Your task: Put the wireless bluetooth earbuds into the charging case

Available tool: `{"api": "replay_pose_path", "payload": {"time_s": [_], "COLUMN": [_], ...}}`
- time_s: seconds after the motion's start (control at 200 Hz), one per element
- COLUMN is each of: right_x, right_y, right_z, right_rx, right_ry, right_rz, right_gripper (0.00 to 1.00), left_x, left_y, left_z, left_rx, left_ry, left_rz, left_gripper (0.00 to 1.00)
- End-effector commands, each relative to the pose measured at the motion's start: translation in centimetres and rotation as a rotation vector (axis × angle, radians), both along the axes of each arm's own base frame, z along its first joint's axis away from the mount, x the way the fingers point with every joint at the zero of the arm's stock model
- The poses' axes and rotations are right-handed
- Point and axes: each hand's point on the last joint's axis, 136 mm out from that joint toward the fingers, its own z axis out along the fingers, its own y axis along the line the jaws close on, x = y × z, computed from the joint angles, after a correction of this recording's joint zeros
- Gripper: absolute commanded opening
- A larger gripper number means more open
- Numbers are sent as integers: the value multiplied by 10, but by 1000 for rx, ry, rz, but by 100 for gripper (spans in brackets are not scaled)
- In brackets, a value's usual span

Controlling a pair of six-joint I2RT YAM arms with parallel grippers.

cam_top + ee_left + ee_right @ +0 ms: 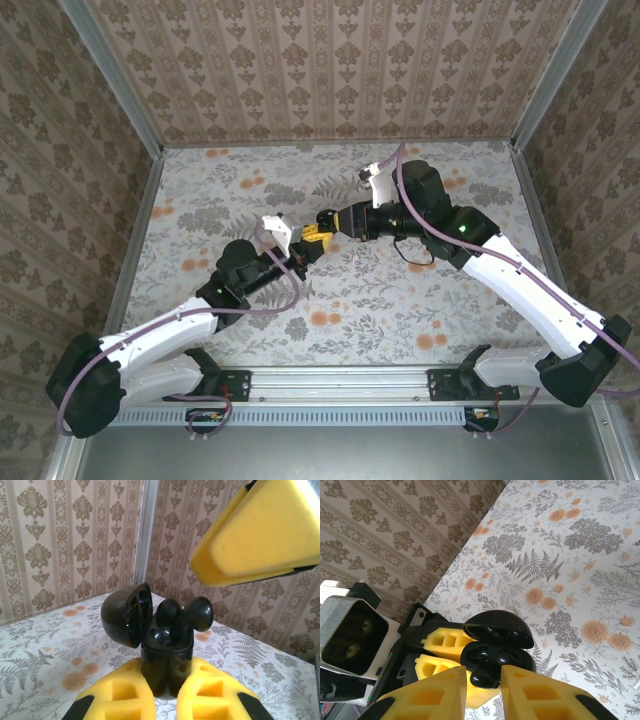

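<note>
Showing the two black earbuds at the mouth of the open charging case (pixel 167 655): the first earbud (pixel 169 611) sits low in its well, and the second earbud (pixel 199 614) stands higher just beside it, with its rounded head above the rim and its stem running down into the case. The domed lid (pixel 125 615) is hinged back to the left and tilts away from the wells. The left jaws are closed on the lower body of the case, one yellow padded finger (pixel 120 697) on each side, holding it upright above the flowered table (pixel 45 655). The right jaws hang over the case with only a narrow gap between them and nothing gripped. In the left wrist view, one of their yellow fingers (pixel 260 530) lies above and to the right of the raised earbud, apart from it. In the right wrist view, the dark case shows through that gap. In the top view, the left arm (pixel 170 330) and right arm (pixel 520 280) meet near the middle of the table. Patterned walls (pixel 50 540) enclose the table.
</note>
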Motion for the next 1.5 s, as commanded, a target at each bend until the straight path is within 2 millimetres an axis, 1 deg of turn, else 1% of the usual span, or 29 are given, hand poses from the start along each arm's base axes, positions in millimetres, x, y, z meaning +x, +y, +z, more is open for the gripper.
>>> {"api": "replay_pose_path", "payload": {"time_s": [0.0,0.09,0.29,0.545,0.905,1.195,1.495], "right_x": [-7,-8,-14,-15,-18,-22,-24], "right_y": [-1,0,2,8,13,22,26], "right_z": [-3,-7,-9,-12,-9,-9,-15], "right_rx": [10,12,27,53,84,96,86], "right_ry": [38,56,77,99,106,114,127], "right_rz": [18,24,41,63,89,124,137], "right_gripper": [23,20,17,16,16,15,15], "left_x": [-6,-5,-4,-4,-2,-1,0], "left_y": [3,5,6,4,3,0,0], "left_z": [17,18,18,18,16,17,17], "left_rx": [-70,-74,-77,-75,-73,-73,-71], "left_ry": [-36,-36,-34,-30,-22,-20,-19], "left_rz": [-28,-25,-21,-27,-28,-31,-28], "left_gripper": [0,0,0,0,0,0,0]}}
